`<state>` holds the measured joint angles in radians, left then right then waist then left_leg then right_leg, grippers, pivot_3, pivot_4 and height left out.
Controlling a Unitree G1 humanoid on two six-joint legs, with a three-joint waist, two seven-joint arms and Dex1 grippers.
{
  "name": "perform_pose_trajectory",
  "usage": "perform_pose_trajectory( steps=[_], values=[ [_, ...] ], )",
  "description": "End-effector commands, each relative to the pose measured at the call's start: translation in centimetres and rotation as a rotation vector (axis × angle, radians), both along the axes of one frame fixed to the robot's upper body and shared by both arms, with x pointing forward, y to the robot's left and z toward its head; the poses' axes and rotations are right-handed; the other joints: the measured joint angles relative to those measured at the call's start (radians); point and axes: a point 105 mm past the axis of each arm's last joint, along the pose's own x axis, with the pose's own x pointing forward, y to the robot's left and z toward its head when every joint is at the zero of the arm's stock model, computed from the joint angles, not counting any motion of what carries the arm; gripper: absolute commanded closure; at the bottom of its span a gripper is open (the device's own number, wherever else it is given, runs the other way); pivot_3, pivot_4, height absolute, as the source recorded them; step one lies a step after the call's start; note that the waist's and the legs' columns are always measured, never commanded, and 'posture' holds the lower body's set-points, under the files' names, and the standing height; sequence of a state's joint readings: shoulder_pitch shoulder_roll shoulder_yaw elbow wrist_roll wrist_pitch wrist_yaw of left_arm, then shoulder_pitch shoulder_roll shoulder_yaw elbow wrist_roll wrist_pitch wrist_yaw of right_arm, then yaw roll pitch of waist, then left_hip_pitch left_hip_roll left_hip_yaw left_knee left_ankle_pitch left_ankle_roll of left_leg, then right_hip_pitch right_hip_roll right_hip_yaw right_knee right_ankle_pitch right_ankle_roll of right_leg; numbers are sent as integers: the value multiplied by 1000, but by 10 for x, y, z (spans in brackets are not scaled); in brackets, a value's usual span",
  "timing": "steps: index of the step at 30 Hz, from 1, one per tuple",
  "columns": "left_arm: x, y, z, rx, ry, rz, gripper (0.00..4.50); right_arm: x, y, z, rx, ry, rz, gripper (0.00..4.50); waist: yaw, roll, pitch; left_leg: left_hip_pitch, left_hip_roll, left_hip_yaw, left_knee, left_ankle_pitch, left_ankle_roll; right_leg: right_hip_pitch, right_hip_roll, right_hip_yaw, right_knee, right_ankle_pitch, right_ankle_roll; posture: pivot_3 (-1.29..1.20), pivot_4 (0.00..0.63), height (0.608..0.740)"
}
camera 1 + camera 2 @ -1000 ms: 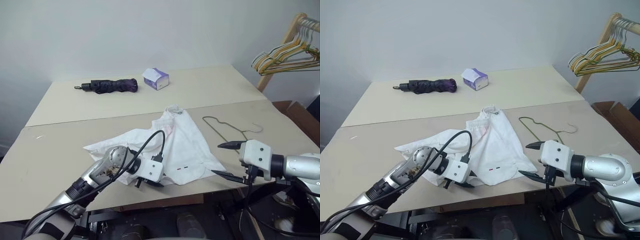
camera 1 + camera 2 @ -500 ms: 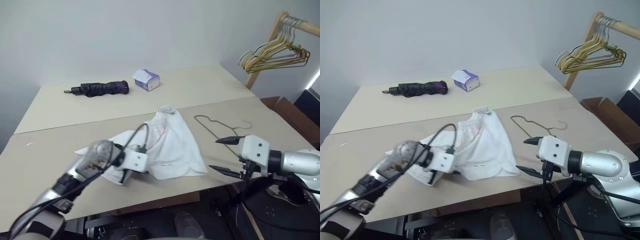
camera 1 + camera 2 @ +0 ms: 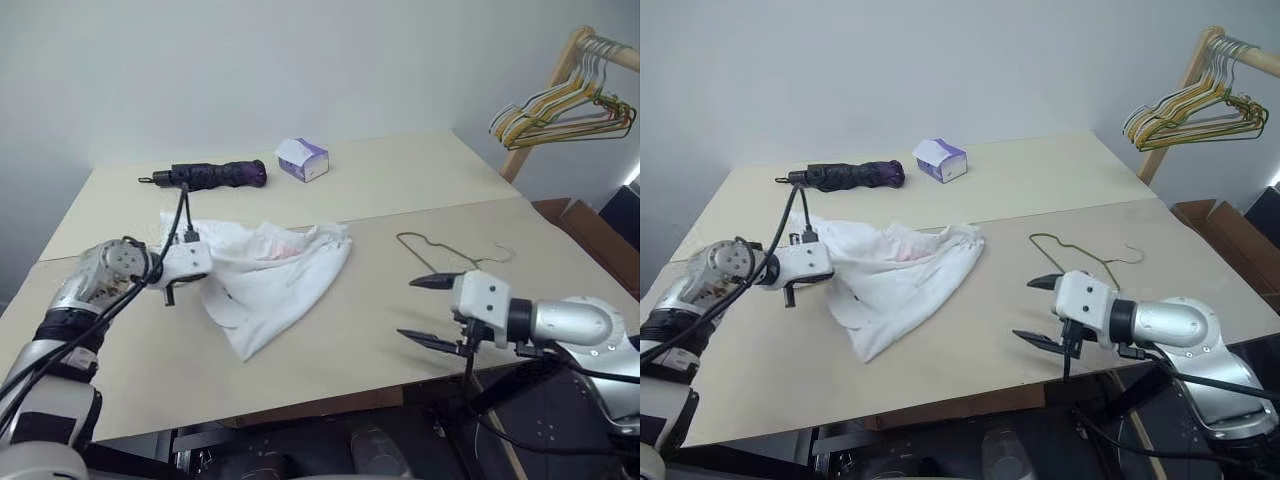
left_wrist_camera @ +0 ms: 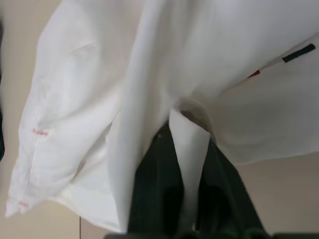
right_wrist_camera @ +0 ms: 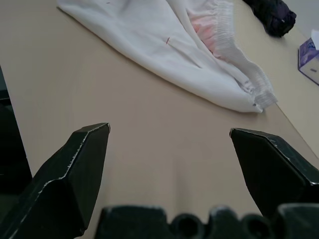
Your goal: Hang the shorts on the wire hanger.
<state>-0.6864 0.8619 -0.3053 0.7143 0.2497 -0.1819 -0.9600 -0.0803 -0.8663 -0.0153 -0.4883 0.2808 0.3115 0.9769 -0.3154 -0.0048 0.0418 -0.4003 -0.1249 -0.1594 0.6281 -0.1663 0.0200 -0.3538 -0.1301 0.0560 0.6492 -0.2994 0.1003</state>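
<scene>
The white shorts (image 3: pixel 262 280) lie crumpled on the table's left half, one edge lifted. The thin olive-grey wire hanger (image 3: pixel 447 256) lies flat, well apart to their right.

The white cloth shorts (image 3: pixel 268 280) look soft and matt, creased, with a puckered gathered waistband. The thin olive-grey wire hanger (image 3: pixel 450 254) is bare metal — slightly dull. The beige surface (image 3: pixel 400 330) is smooth and matt. The right gripper (image 3: pixel 1031 311) has matt black plastic fingers — its housing glossy white.
</scene>
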Motion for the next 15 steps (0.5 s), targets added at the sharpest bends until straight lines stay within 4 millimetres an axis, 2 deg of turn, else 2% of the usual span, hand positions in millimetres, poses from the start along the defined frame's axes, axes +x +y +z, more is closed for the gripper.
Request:
perform_pose_trajectory(
  steps=[1,8,10,13,15],
  values=[
    [3,5,27,-47,-65,-4,2921,5,7,7,15,-52,21,0,1,0,0,0,0,0,0,0,0,0,0,0,0,0,0,-286,0,740],
    [-37,-10,65,-205,-3,-152,725,7,15,4,30,-48,37,0,1,-1,-1,-3,-1,0,0,0,1,-3,-1,2,5,0,0,-269,0,740],
    [-58,-25,80,-284,37,-231,97,5,17,2,34,-44,42,0,2,-1,-1,-3,0,0,0,0,1,-4,-1,3,8,0,0,-266,0,740],
    [-80,-50,89,-364,78,-279,41,3,19,2,41,-38,44,0,8,-1,-1,-2,0,0,0,0,0,-6,0,3,9,0,0,-259,0,740],
    [-91,-68,83,-394,141,-258,41,4,21,1,47,-39,40,0,22,-1,-1,-1,0,0,0,0,-1,-6,0,4,9,0,0,-259,0,740]
  ],
)
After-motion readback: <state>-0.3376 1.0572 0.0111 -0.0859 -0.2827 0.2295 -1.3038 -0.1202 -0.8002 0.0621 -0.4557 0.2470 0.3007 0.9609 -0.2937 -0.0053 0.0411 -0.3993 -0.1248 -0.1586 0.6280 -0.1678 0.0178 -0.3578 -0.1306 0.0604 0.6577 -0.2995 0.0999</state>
